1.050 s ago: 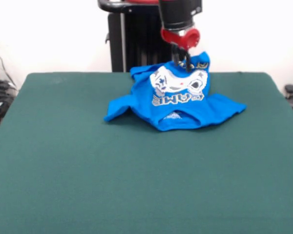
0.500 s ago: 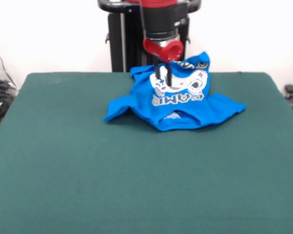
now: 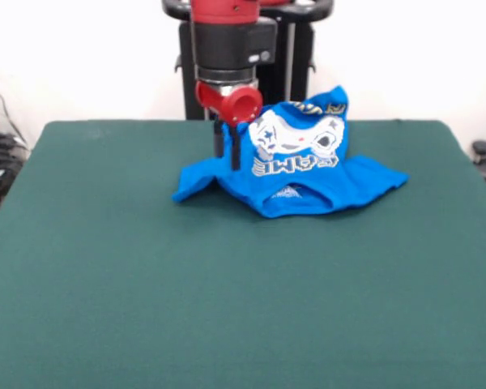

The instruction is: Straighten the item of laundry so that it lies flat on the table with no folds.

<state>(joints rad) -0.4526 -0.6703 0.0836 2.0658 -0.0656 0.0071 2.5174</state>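
I see the blue T-shirt (image 3: 296, 162) sitting toward the far side of the green table (image 3: 227, 284), a little right of centre, and it is nowhere near flat. The printed chest with the pixel controller and "GAME" lettering stands up as a propped, humped panel, with the hem edge raised at the back; one sleeve trails out flat to the picture's left and another to the right. I judge the hump holds up because cloth is bunched under it, so the folds have to be pulled out from an edge rather than pressed down.

My gripper (image 3: 228, 154) hangs straight down from the red wrist, the arm vertical from above. Its two dark fingers (image 3: 236, 150) stand slightly apart with nothing between them that I can make out; they hold no cloth. The tips sit at the shirt's left shoulder, just beside the raised panel and above where the left sleeve begins. Whether they touch the fabric I cannot tell from this view.

To me that placement reads as lining up for a pinch on the left edge.
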